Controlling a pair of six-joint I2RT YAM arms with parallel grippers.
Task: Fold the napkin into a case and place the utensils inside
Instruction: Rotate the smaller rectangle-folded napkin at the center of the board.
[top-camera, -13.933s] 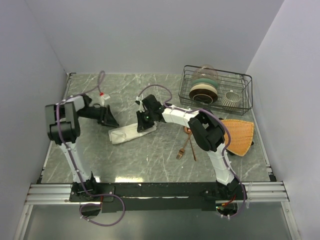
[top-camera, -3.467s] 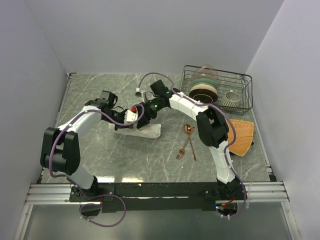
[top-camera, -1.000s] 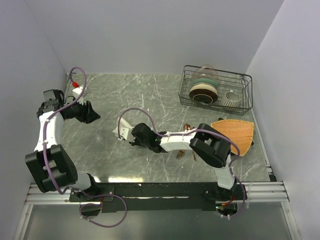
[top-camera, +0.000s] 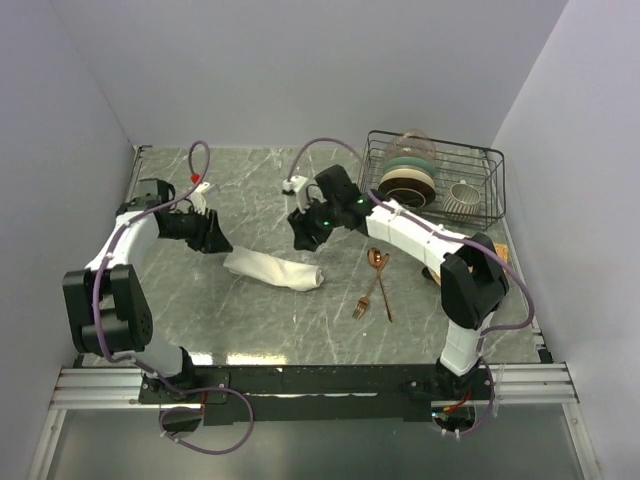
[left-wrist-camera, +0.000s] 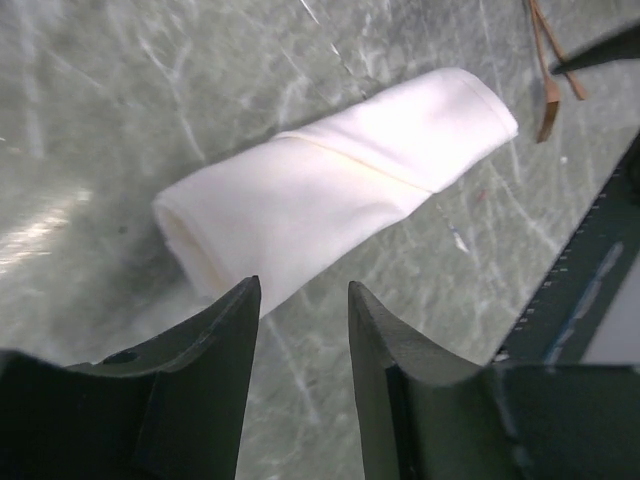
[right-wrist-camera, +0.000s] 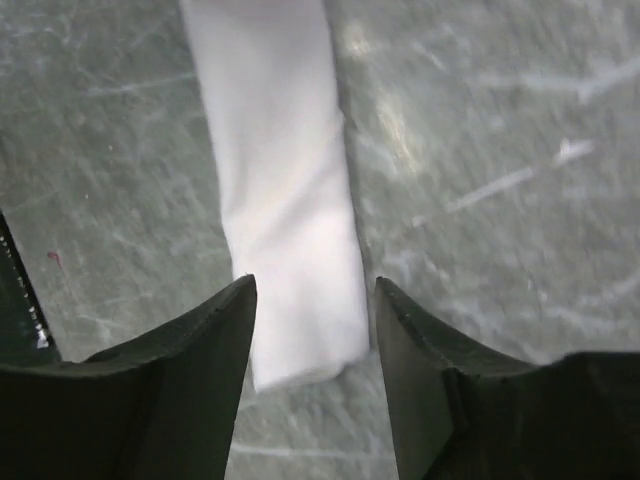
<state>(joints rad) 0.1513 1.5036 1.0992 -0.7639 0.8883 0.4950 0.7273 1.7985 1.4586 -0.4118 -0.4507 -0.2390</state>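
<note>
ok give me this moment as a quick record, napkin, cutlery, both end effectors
napkin: folded into a long narrow strip, lying on the table
fork: on the table, outside the napkin
spoon: crossed with the fork, outside too
left end effector: open, empty, near one napkin end
right end effector: open, empty, over the other end

The case (top-camera: 275, 270) is soft cream cloth, matt, with faint creases along its folds. The table (top-camera: 200, 310) under it looks like polished grey-green marble, with glare near its near edge. The fork (top-camera: 366, 298) and spoon (top-camera: 375, 258) are shiny copper-coloured metal. My left gripper (left-wrist-camera: 302, 290) and right gripper (right-wrist-camera: 315, 285) have dull, dark, plastic-looking fingers. Far right, the dish rack (top-camera: 485, 160) is thin black wire. The mat (top-camera: 478, 270) is orange, woven and rough.
</note>
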